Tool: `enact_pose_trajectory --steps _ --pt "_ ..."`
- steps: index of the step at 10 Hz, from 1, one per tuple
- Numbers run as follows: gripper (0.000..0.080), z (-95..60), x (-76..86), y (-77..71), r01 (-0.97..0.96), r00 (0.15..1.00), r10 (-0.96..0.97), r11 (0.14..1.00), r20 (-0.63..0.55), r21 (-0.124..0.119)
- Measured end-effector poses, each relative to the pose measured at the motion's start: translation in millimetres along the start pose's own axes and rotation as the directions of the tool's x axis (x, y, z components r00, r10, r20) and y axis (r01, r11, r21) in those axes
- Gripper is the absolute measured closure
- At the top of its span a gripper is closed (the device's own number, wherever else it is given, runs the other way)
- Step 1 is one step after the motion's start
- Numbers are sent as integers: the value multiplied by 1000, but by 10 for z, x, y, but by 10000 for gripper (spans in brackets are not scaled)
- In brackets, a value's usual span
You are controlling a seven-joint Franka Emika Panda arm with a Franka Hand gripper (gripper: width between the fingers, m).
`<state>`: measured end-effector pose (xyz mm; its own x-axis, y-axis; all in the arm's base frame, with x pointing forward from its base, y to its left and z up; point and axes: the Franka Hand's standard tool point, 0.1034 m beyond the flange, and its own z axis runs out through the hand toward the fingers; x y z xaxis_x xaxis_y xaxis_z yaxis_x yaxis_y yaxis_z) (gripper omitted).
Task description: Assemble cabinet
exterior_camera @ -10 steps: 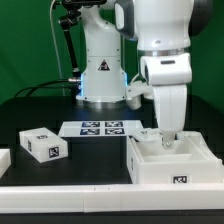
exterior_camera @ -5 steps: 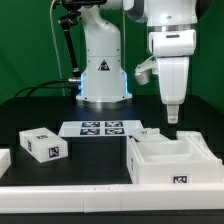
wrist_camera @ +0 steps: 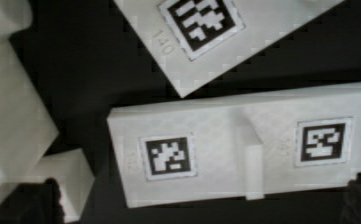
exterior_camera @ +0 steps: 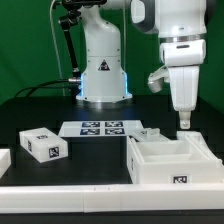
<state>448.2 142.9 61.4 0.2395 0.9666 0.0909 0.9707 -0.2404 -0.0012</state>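
Observation:
The cabinet [exterior_camera: 170, 162], a large white boxy shell with inner compartments and a tag on its front, stands at the exterior view's right. My gripper [exterior_camera: 185, 121] hangs a little above its far right corner, apart from it and holding nothing. In the wrist view my gripper [wrist_camera: 198, 203] shows only as two dark fingertips [wrist_camera: 29, 200] set wide apart at the picture's edge, with bare black table between them. Beyond them lies a small white panel with two tags and a ridge [wrist_camera: 248, 142]; it also shows in the exterior view [exterior_camera: 150, 135] beside the cabinet.
The marker board [exterior_camera: 99, 128] lies mid-table and shows in the wrist view [wrist_camera: 221, 30]. A small white tagged block [exterior_camera: 41, 144] sits at the exterior view's left, and another white part [exterior_camera: 3, 160] at its left edge. The robot base [exterior_camera: 101, 70] stands behind.
My gripper has risen out of the cabinet's compartment and shifted toward the exterior view's right. The cabinet and the other parts have not moved.

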Motion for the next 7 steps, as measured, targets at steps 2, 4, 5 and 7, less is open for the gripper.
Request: enact_pose_trajectory --steps 2,4,5,7 --pt "3 27 -10 -9 -1 1000 1 1000 0 4" --pt "3 177 100 -108 -26 999 26 1000 -24 1" --pt "3 236 146 -161 -17 999 17 1000 -33 -1" --pt "3 361 125 -229 -17 999 17 1000 -37 11"
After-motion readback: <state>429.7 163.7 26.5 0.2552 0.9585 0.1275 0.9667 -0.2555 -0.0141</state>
